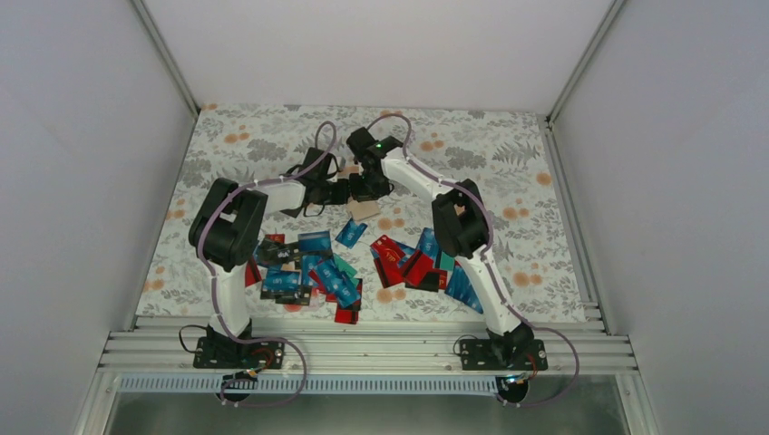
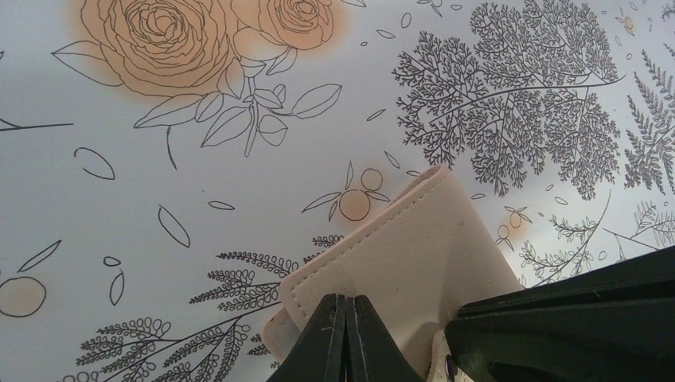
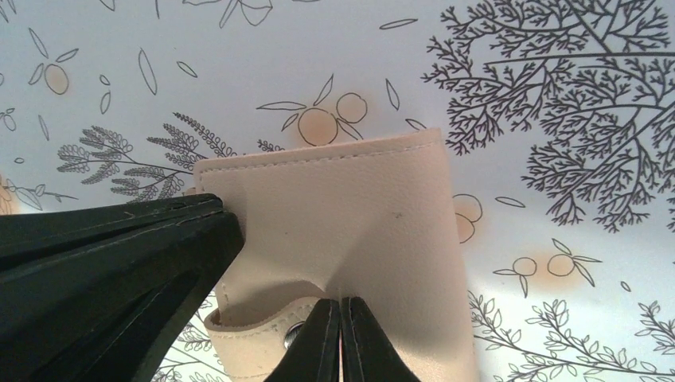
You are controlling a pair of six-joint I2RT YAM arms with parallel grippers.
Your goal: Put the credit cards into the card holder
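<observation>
White panels wall in a surface (image 1: 508, 154) printed with orange roses and grey ferns. The credit cards (image 1: 313, 272), blue, red and teal, lie scattered toward the near edge between the two arms' bases. Farther out, near the middle, both arms reach forward and bend inward to meet. The left end effector (image 2: 344, 318) and the right end effector (image 3: 341, 318) are each pinched tight on the beige card holder (image 3: 358, 207).

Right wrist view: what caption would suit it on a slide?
Right gripper and left gripper both pinch the beige card holder over the floral table cover.
</observation>
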